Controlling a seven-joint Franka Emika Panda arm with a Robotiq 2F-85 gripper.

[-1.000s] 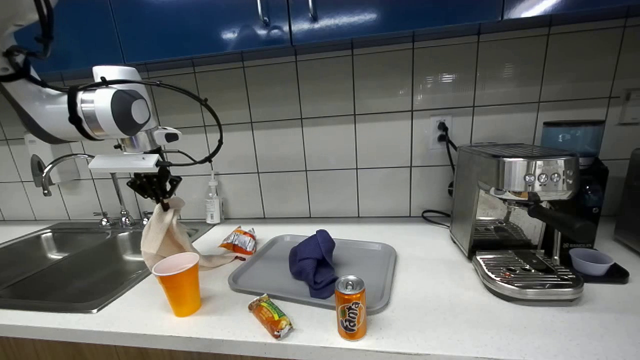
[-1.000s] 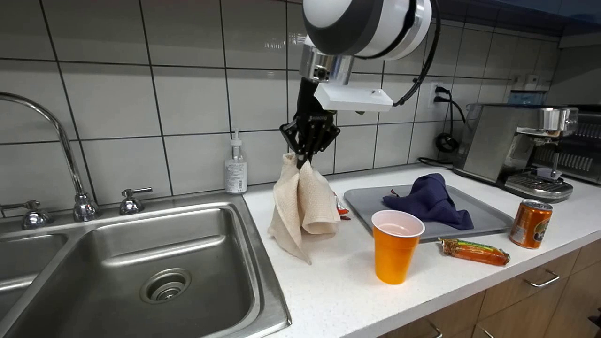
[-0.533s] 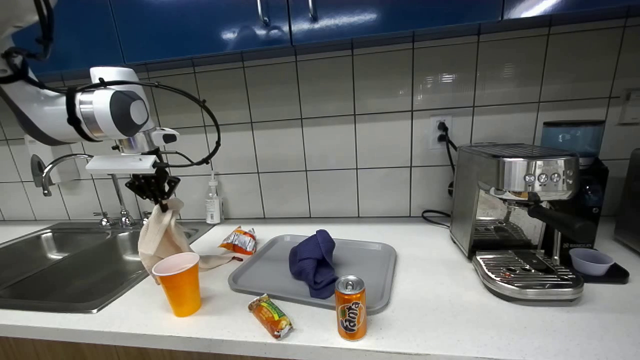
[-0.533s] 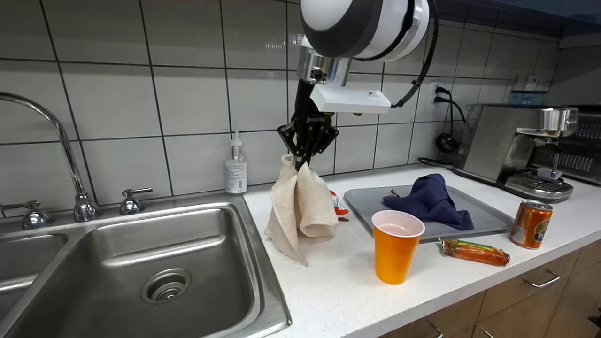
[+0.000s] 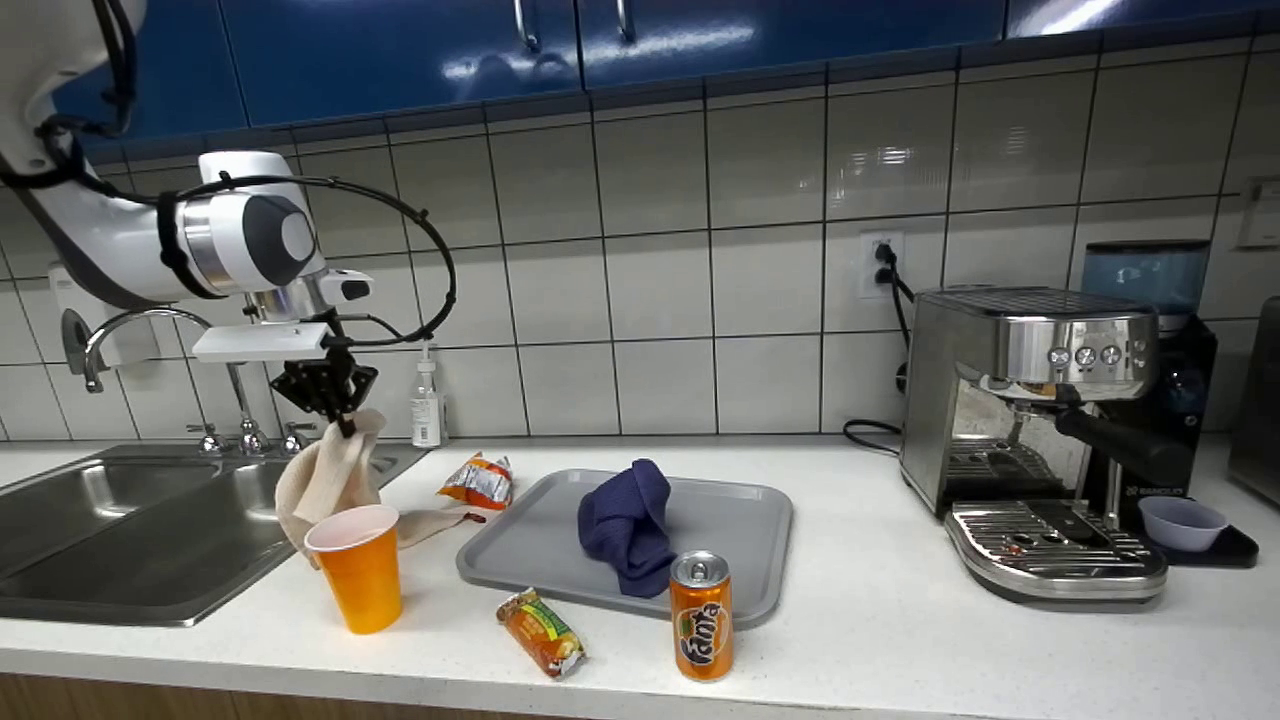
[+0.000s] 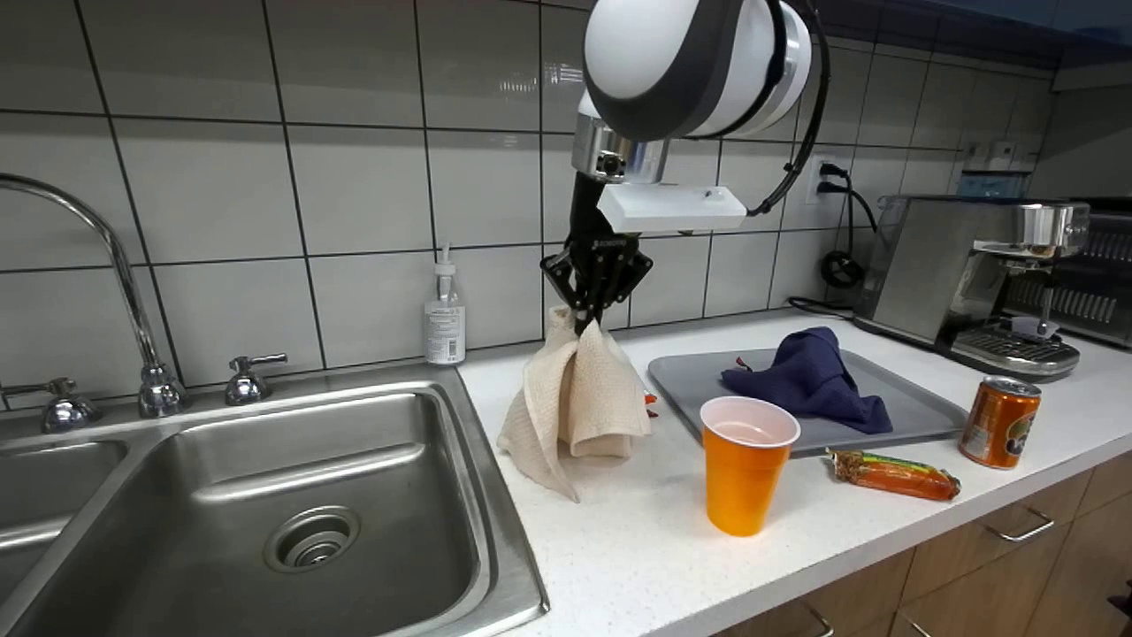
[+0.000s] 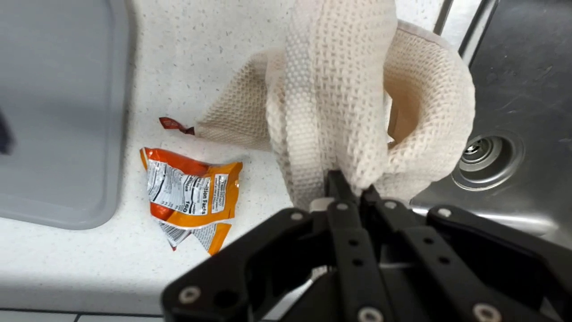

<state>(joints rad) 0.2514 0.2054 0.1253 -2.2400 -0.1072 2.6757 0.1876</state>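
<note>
Your black two-fingered gripper [image 7: 352, 188], clamped on a draped beige woven-fabric cloth [image 7: 353, 98].
The cloth hangs directly below, one end on the flat white countertop [image 6: 619, 540].

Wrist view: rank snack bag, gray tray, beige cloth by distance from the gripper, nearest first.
1. Beige cloth: pinched in the gripper itself, so touching.
2. Snack bag: on the counter, toward picture left.
3. Gray tray: farther left past the bag, cut off by the picture's edge.
</note>
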